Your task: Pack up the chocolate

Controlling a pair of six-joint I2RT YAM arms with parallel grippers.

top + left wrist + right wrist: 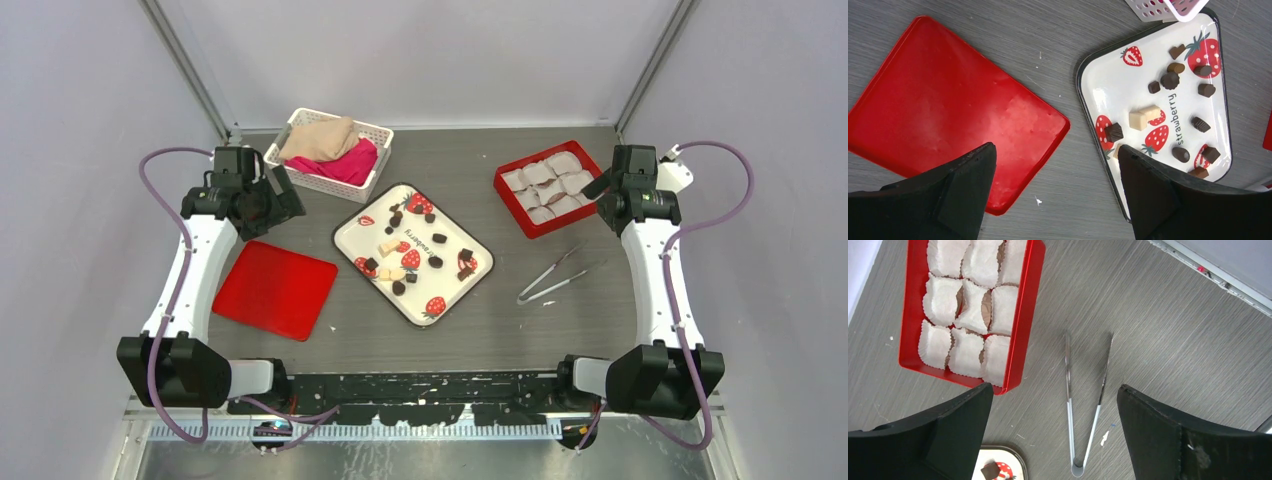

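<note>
Chocolate lies loose on tray mid-frame in top view; tongs right of it, below box of cups, prob. staged for R gripper to grab. It & L gripper both spread wide, empty

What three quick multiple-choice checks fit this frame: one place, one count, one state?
1. The tongs lie: A) on the table, right of the strawberry tray; B) in the basket; C) on the red lid.
2. Paper cups in the red box: A) four; B) nine; C) twelve.
3. The left gripper and right gripper are: A) open, empty; B) both shut; C) shut on tongs.
Answers: 1 A, they rest on bare table; 2 B, three rows of three; 3 A, fingers wide apart, nothing between.
</note>
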